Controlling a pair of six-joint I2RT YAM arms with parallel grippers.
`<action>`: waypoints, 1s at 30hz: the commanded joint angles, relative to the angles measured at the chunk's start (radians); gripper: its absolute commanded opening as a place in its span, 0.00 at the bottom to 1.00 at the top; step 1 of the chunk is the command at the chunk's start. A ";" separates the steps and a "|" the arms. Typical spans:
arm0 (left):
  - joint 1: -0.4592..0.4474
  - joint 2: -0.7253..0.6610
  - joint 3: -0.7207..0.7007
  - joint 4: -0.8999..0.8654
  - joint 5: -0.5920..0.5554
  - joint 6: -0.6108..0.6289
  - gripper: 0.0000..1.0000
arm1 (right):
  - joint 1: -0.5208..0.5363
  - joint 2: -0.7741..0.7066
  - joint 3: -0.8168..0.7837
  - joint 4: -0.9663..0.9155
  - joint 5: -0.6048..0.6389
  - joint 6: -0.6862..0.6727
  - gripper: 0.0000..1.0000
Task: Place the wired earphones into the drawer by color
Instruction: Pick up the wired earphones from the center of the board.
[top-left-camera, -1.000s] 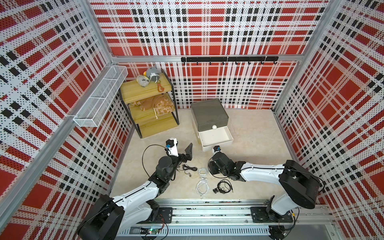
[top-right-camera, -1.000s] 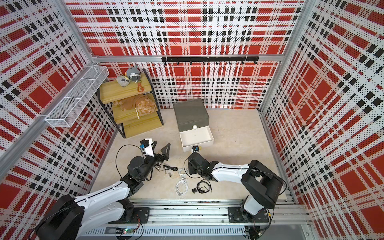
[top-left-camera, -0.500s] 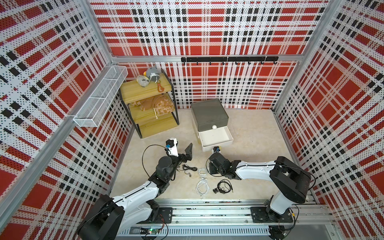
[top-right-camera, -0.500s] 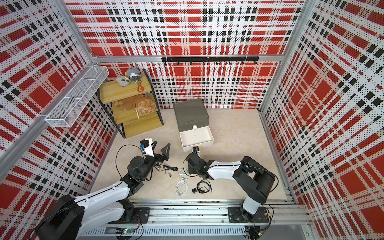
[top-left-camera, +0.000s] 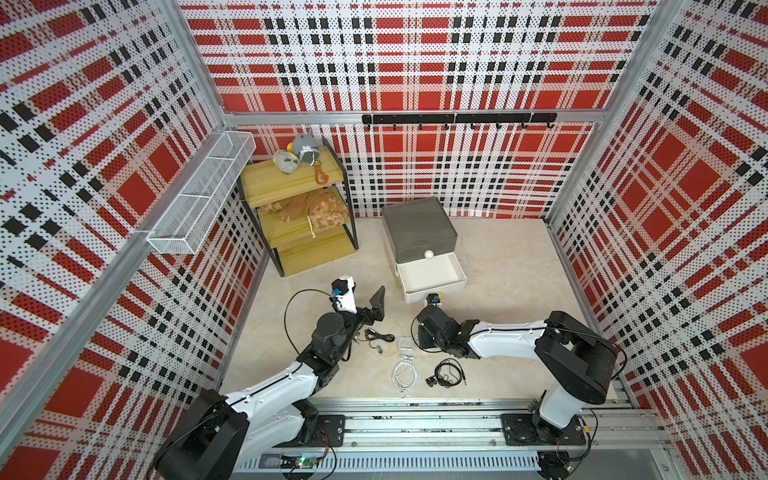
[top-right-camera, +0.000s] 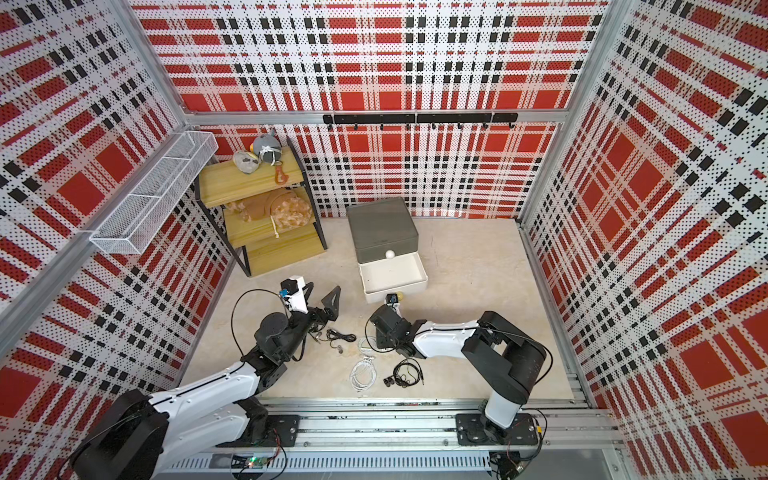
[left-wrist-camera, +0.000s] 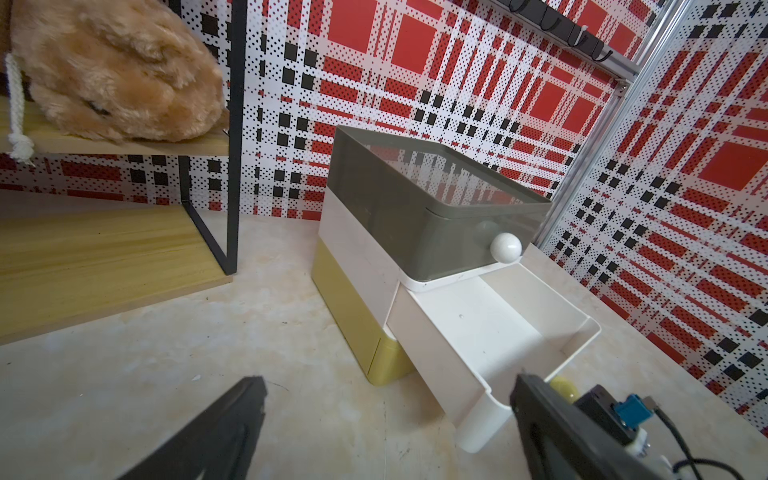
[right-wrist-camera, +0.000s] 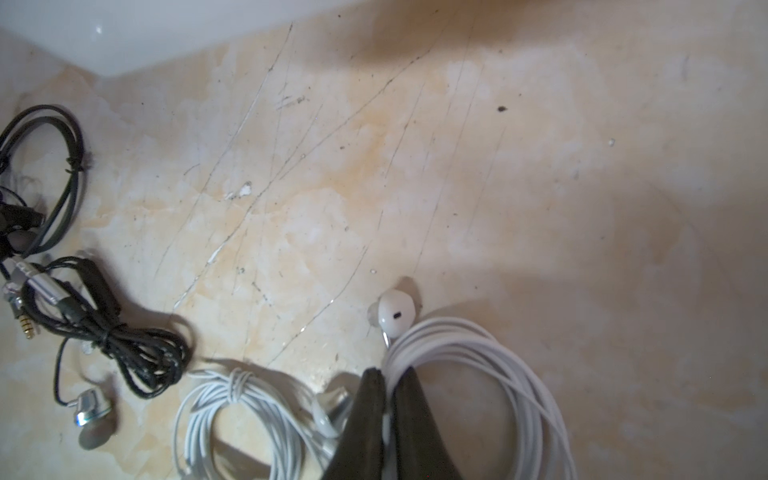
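Room: red/white/black plaid perforated walls in alu frame. Floor is beige, marbled, and scratched + stained up close. Black hook rail on back wall.

L to R:
- L wall: 1 white wire basket, 3 compartments.
- 1 yellow shelf rack, 3 boards, black frame. 2 small plush toys + orange charm on top board, 1 tan plush on mid board.
- Left gripper is above the floor, fingers spread wide w/ nothing between, pointing toward the drawer.
- Black earphone tangle on floor just beside L wrist; 1 or 2 bundles, cannot tell.
- Drawer stands on floor just R of rack, 3 tiers. Dark grey top w/ white knob, white mid tier standing open, mustard bottom shut.
- Right gripper is down at the floor in front of the open tier, fingers pinched tight on a strand of the white earphone coil. Its bud lies just ahead of the tips.
- 2nd white coil lies just beside it.
- In both top views a white coil lies nearer the base rail. Whether it's that 2nd one, cannot tell.
- 1 black coil just R of it.

2 arms on the 1 base rail.
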 joint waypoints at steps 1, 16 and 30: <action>0.010 -0.008 -0.009 0.017 -0.005 -0.001 0.99 | 0.009 -0.029 -0.014 -0.027 0.027 0.013 0.10; 0.012 -0.009 -0.010 0.017 0.007 0.000 0.99 | 0.024 -0.256 -0.145 0.027 0.092 -0.042 0.08; 0.012 0.016 -0.002 0.017 0.018 0.003 0.99 | 0.027 -0.533 -0.186 0.073 0.140 -0.160 0.07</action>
